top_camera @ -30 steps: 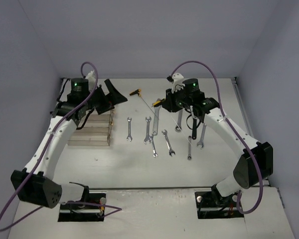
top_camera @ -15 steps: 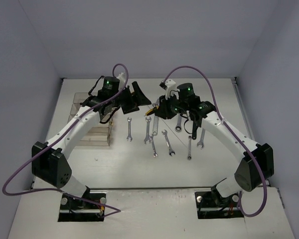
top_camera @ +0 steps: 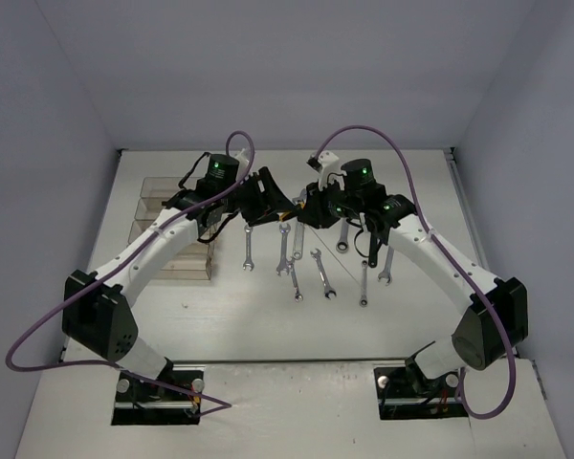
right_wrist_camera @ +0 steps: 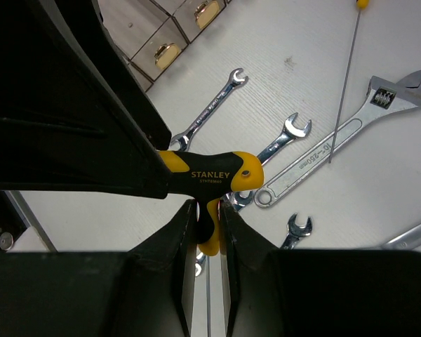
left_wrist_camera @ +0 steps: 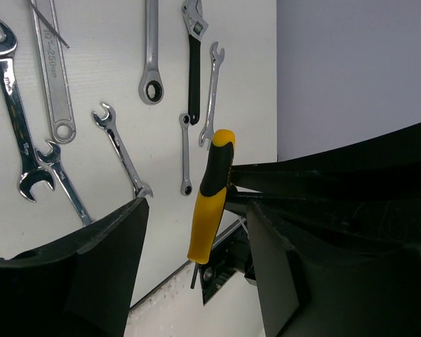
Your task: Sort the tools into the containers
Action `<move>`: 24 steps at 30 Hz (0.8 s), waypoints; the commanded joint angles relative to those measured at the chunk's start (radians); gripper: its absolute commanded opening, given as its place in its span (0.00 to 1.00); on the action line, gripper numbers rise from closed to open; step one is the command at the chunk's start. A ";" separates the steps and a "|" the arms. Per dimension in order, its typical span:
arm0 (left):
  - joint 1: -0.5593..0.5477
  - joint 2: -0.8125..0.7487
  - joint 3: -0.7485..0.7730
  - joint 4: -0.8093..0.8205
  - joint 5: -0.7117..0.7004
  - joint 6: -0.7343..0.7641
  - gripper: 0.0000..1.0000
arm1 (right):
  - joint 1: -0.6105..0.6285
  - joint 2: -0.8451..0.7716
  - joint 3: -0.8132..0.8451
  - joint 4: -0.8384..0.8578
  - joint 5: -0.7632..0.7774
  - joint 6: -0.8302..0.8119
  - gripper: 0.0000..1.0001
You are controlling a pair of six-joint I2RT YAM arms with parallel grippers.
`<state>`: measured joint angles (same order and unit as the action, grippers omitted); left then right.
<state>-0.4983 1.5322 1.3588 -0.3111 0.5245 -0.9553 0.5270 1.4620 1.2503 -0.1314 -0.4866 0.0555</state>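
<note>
My right gripper (right_wrist_camera: 207, 217) is shut on the stem of a yellow-black T-handle rod (right_wrist_camera: 210, 174), holding it above the table. My left gripper (left_wrist_camera: 196, 210) stands open around that same handle (left_wrist_camera: 212, 200), with a gap on each side. In the top view the two grippers, left (top_camera: 268, 198) and right (top_camera: 306, 207), meet at the middle back. Several silver wrenches (top_camera: 283, 251) lie in a row below them. A black-handled wrench (left_wrist_camera: 191, 70) lies among them. The clear containers (top_camera: 172, 244) stand at the left.
A large adjustable wrench (right_wrist_camera: 337, 151) lies under the right wrist, with a second thin rod (right_wrist_camera: 344, 77) across it. The containers' clear walls with brass latches (right_wrist_camera: 167, 53) show at the top left of the right wrist view. Grey walls close the table's back and sides.
My left arm has swung right from over the containers to the right gripper, and its jaws have narrowed around the handle. The right gripper has shifted slightly left with the rod.
</note>
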 commanded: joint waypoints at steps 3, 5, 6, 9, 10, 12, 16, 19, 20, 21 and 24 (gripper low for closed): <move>-0.005 -0.061 -0.010 0.070 0.022 -0.013 0.52 | 0.011 -0.051 -0.001 0.052 -0.010 0.008 0.01; -0.006 -0.058 -0.010 0.070 0.023 -0.008 0.51 | 0.015 -0.052 -0.001 0.052 -0.011 0.006 0.01; -0.006 -0.056 -0.010 0.070 0.023 -0.005 0.51 | 0.016 -0.052 -0.002 0.052 -0.012 0.006 0.01; -0.007 -0.043 -0.008 0.080 0.025 -0.002 0.46 | 0.019 -0.052 -0.005 0.052 -0.014 0.006 0.01; -0.011 -0.038 -0.003 0.084 0.028 -0.004 0.43 | 0.019 -0.052 -0.005 0.052 -0.015 0.006 0.01; -0.019 -0.030 0.009 0.090 0.044 -0.002 0.38 | 0.020 -0.053 -0.005 0.051 -0.014 0.004 0.01; -0.026 -0.019 0.014 0.092 0.056 0.006 0.31 | 0.019 -0.053 -0.002 0.050 -0.014 0.000 0.02; -0.029 -0.015 0.015 0.101 0.066 0.002 0.29 | 0.021 -0.050 0.001 0.050 -0.018 -0.001 0.02; -0.029 -0.015 0.016 0.102 0.070 0.001 0.29 | 0.021 -0.048 0.001 0.050 -0.018 -0.003 0.02; -0.029 -0.015 0.015 0.102 0.073 0.002 0.29 | 0.021 -0.048 0.001 0.050 -0.017 -0.004 0.02; -0.028 -0.018 0.008 0.100 0.077 0.001 0.29 | 0.021 -0.045 0.004 0.050 -0.015 -0.007 0.02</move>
<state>-0.5209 1.5297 1.3350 -0.2826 0.5585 -0.9536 0.5385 1.4620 1.2354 -0.1324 -0.4873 0.0544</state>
